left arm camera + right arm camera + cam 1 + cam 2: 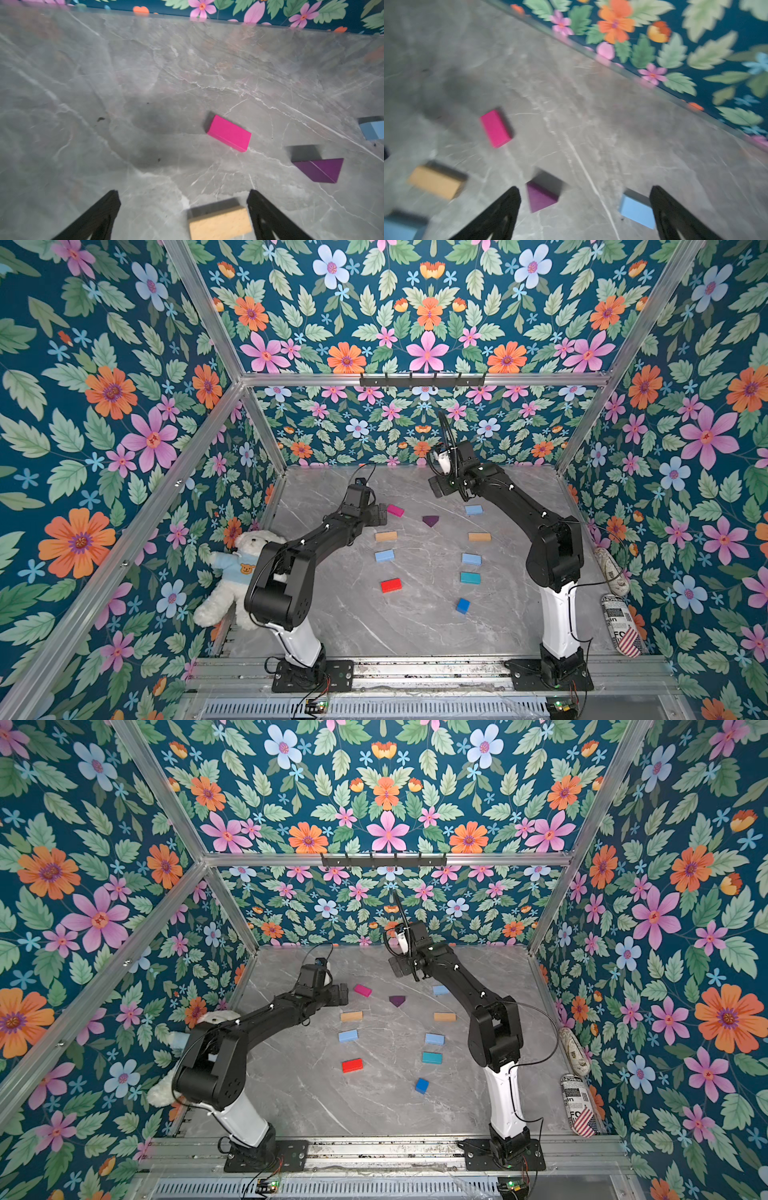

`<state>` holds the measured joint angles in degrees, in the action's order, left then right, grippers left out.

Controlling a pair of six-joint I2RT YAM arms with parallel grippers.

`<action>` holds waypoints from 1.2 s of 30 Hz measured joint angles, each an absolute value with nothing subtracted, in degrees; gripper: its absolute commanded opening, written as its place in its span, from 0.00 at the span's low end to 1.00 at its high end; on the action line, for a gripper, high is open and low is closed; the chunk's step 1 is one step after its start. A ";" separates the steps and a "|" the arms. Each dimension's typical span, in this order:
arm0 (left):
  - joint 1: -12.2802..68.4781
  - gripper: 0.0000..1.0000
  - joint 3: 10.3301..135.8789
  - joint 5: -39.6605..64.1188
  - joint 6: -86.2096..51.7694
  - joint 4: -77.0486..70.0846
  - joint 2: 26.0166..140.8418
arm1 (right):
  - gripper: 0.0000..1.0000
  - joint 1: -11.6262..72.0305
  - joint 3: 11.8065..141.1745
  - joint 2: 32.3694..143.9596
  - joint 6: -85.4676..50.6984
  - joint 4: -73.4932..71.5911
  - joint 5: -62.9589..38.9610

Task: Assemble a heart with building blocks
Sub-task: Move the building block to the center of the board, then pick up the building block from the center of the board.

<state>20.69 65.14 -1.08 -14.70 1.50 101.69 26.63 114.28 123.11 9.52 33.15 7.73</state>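
Observation:
Several building blocks lie apart on the grey marble table (415,614) in a wide, gapped heart outline. At its far side are a magenta brick (395,510), a purple wedge (430,520) and a light blue brick (473,509). Two tan bricks (386,536) (479,536), more light blue ones, a teal brick (470,577) and a red brick (391,585) form the sides. A dark blue cube (462,605) lies nearest. My left gripper (182,193) is open above the left tan brick (220,224). My right gripper (585,189) hangs open above the wedge (542,197) and the light blue brick (636,209).
A white teddy bear (232,572) lies against the left wall beside my left arm. Two rolled printed bundles (611,572) (621,626) rest along the right wall. A black hook rail (422,379) hangs on the back frame.

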 measured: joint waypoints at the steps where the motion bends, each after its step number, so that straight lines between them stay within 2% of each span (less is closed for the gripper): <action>1: 20.97 0.99 67.57 -0.51 -14.44 2.68 104.14 | 0.99 25.41 115.20 124.53 7.31 34.30 9.87; 5: 22.09 0.99 76.20 1.08 -12.80 6.42 111.96 | 0.99 20.86 112.44 126.91 1.21 38.13 12.56; 9: 22.76 0.98 83.46 1.65 -10.31 9.72 117.99 | 0.99 18.65 106.10 124.09 -1.80 37.54 9.39; 14: 23.49 0.97 90.02 2.57 -8.12 13.28 123.15 | 0.99 17.34 107.55 126.13 -2.02 36.71 7.16; 21: 24.43 0.96 92.97 2.83 -5.85 17.15 126.10 | 0.99 17.58 108.07 129.78 -1.23 37.74 3.11; 31: 24.53 0.93 94.50 2.96 -4.56 18.31 127.59 | 0.99 17.47 106.91 130.80 -0.23 37.80 3.05; 36: 24.58 0.91 96.79 2.98 -4.14 19.75 128.75 | 0.95 17.32 105.91 131.13 -0.10 37.82 3.05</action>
